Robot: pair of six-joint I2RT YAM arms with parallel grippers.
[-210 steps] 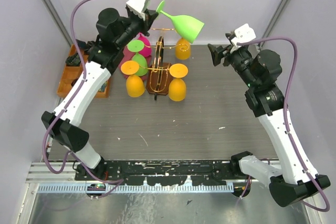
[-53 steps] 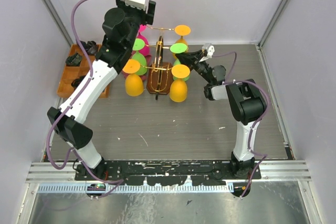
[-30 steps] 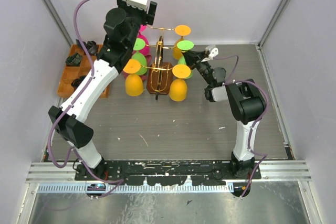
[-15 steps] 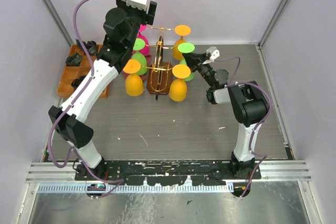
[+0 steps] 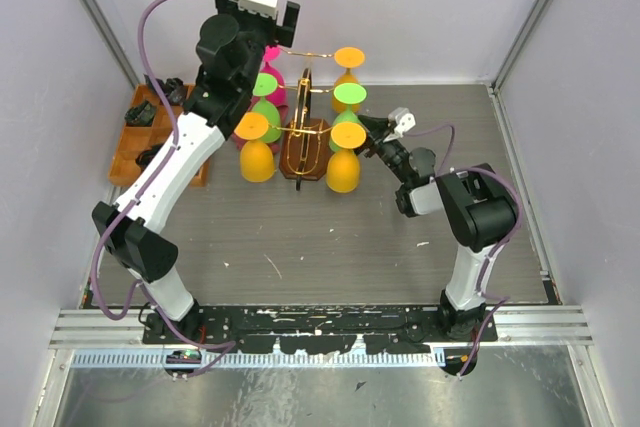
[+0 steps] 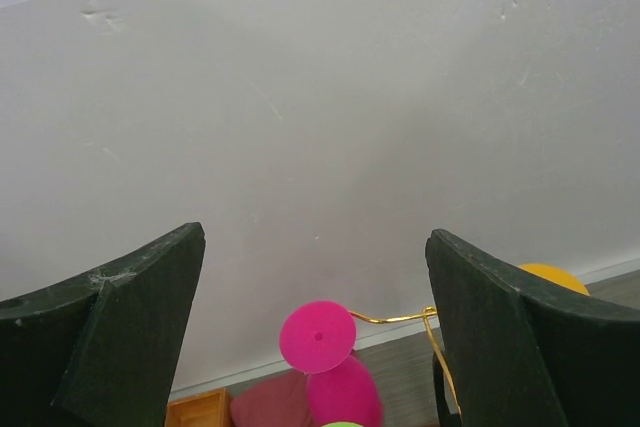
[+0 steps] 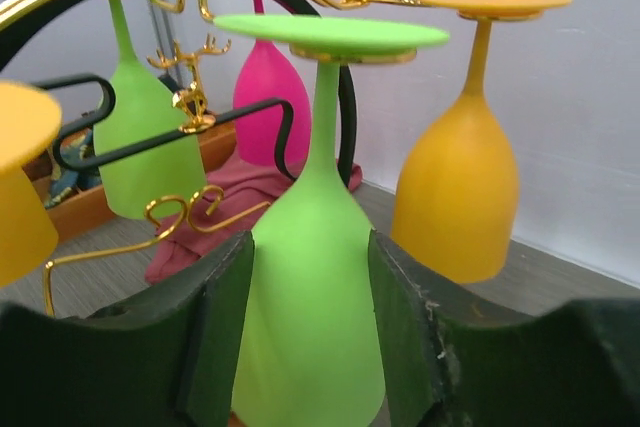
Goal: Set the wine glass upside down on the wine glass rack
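My right claw [image 7: 310, 247] sits partway spread with a finger on each side of the green glass [image 7: 315, 327], low on its bowl. I see no gap between fingers and bowl, so I cannot tell whether they pinch it or only flank it. The glass hangs upside down on the rack [image 5: 303, 137], its foot resting on a gold ring at the top; its rim is cut off by the bottom of the right wrist view, as is the rack's base. From above I make out its green foot and part of the bowl beneath. An orange glass [image 7: 457, 197] hangs just beside it, a pink glass [image 7: 268, 107] behind. My left claw [image 6: 315, 237] is held high by the back wall, fingers wide apart with nothing between them. The tray [image 5: 130, 152] is partly hidden behind the left arm.
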